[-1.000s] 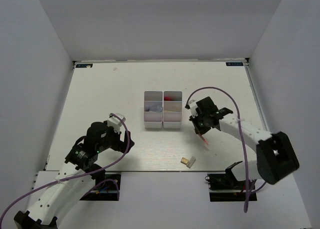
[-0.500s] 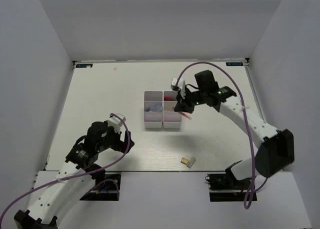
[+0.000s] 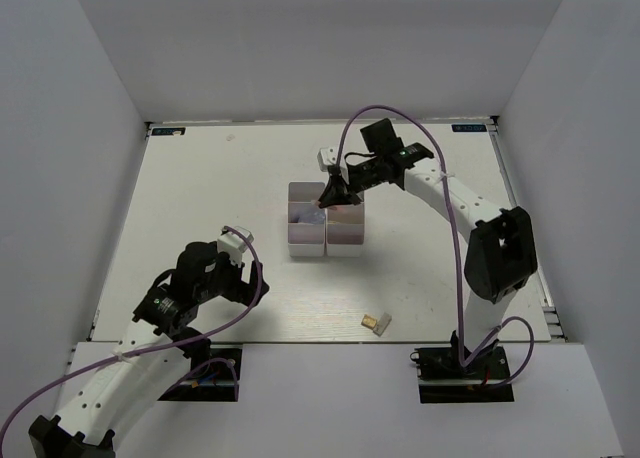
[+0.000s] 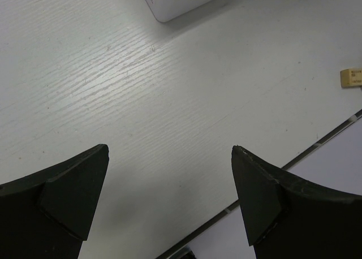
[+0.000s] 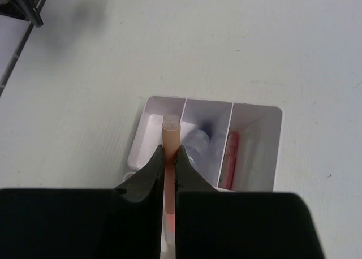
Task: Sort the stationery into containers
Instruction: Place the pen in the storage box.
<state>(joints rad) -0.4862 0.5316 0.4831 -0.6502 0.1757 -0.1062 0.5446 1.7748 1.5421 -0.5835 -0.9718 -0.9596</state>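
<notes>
Right gripper (image 5: 170, 155) - jaws clamped on the thin orange pen (image 5: 171, 130). The pen stands between the fingers (image 5: 148, 178) with its pale end poking out past the tips.

In the top view the right gripper (image 3: 333, 193) hangs over the far end of the two white trays, the left tray (image 3: 306, 240) and the right tray (image 3: 345, 242), which sit side by side and touching mid-table.

In the right wrist view one tray (image 5: 266, 136) lies below the pen. A clear bluish tube (image 5: 201, 144) is in its middle compartment and a pink piece (image 5: 229, 160) in the compartment to the right of it.

Left gripper (image 4: 169, 151) - jaws wide apart, nothing between them, above the bare white table (image 4: 169, 89).

Tan eraser block (image 3: 376, 323) lies loose near the table's front edge, well apart from the trays and from both grippers.
</notes>
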